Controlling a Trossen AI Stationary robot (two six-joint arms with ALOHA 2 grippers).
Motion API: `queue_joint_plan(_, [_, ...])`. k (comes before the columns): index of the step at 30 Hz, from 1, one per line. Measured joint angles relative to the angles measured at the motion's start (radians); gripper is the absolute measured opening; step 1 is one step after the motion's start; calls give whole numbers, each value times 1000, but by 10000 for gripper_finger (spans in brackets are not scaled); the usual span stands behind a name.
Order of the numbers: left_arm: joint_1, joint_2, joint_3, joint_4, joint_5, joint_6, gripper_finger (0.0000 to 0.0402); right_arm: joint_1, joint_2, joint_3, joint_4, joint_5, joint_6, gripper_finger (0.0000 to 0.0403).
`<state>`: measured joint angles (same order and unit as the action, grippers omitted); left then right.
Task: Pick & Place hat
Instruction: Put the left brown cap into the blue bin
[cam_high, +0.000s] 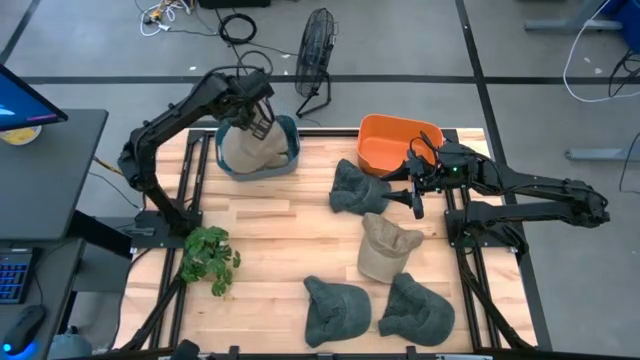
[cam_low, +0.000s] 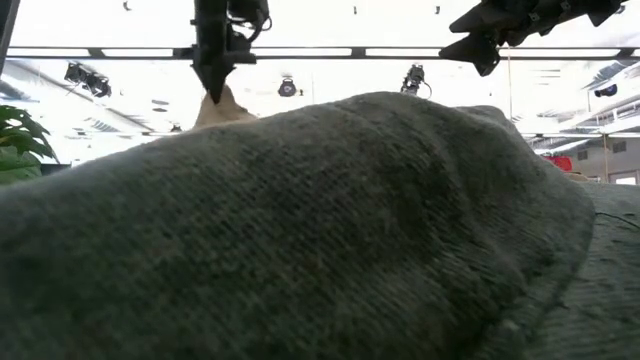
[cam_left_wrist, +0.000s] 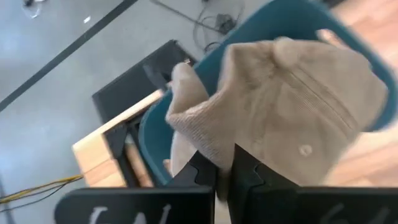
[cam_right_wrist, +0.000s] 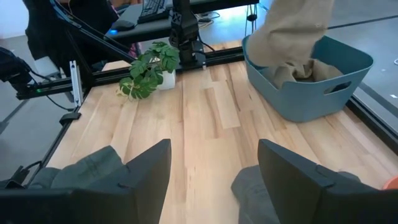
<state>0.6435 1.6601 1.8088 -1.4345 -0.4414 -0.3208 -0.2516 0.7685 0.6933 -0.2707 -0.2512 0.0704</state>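
My left gripper (cam_high: 255, 125) is over the blue bin (cam_high: 288, 160) at the table's far left, shut on a beige hat (cam_high: 248, 150). The hat hangs down into the bin (cam_right_wrist: 323, 87). My right gripper (cam_high: 414, 192) hovers open near the table's right side, beside a grey hat (cam_high: 356, 188) that lies flat on the wood. Its fingers (cam_right_wrist: 211, 180) touch nothing. In the low view the left gripper (cam_low: 213, 75) shows above the beige hat's top (cam_low: 222, 108). My left gripper pinches a bunched fold of the beige hat's cloth (cam_left_wrist: 208, 152) between its two fingers (cam_left_wrist: 249, 174), coming from above and pointing down. The hat hangs below the fingers, and its lower part (cam_right_wrist: 297, 70) sits inside the blue bin.
An orange bin (cam_high: 398, 142) stands at the far right. A second beige hat (cam_high: 385, 248) lies mid-table, and two grey hats (cam_high: 335, 308) (cam_high: 415, 310) lie near the front edge. A potted plant (cam_high: 207, 258) stands at the left. One grey hat (cam_low: 320, 230) fills the low view.
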Motion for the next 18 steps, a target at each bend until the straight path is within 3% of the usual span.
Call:
queue_joint_plan(7, [40, 65, 0, 10, -5, 46, 10, 0, 0, 0, -2, 0, 0, 245])
queue_joint_plan(18, [45, 233, 0, -8, 131, 11, 15, 0, 0, 0, -9, 0, -1, 245])
